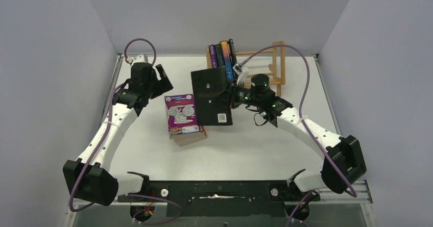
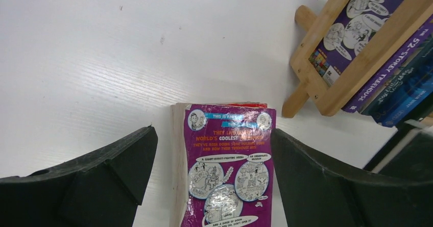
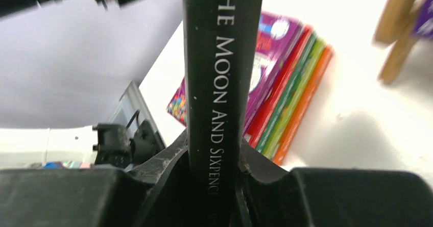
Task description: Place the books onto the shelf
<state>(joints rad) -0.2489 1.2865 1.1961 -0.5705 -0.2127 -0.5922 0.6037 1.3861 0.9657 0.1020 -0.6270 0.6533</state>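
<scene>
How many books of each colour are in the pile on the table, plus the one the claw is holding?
purple book: 1
red book: 1
green book: 1
lime green book: 1
orange book: 1
black book, in the right claw: 1
Total: 6

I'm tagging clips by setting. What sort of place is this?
Probably a robotics lab cell: plain grey walls enclose a white table, the left arm and right arm are bolted at its near edge, and a small wooden shelf holds paperbacks.
</scene>
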